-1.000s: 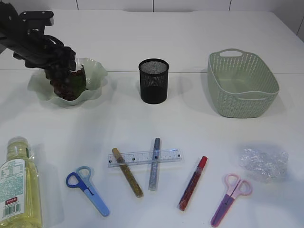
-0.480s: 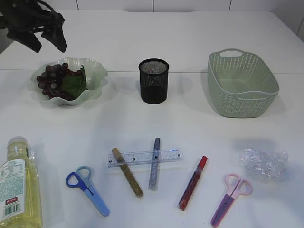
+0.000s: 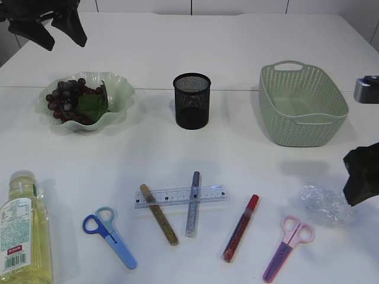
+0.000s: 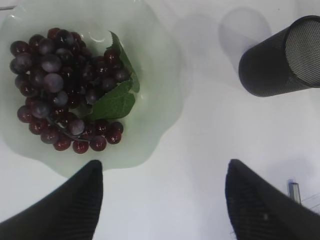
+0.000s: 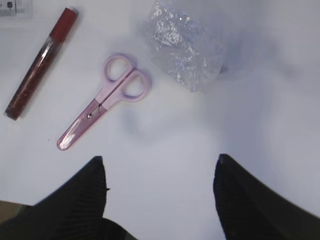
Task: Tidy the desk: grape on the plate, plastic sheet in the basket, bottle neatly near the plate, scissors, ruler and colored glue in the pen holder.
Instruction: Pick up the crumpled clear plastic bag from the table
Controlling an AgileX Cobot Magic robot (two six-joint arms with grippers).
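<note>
Exterior view shows the grape bunch lying in the pale green plate, so that step looks done; the left gripper hangs above it, jaws spread wide and empty. The step in hand appears to be the crumpled plastic sheet, which lies on the desk near the pink scissors, well short of the green basket. The right gripper hovers beside the sheet, jaws apart, holding nothing. The next move calls for lowering onto the sheet, pinching the loose film firmly, then carrying it to the basket.
</note>
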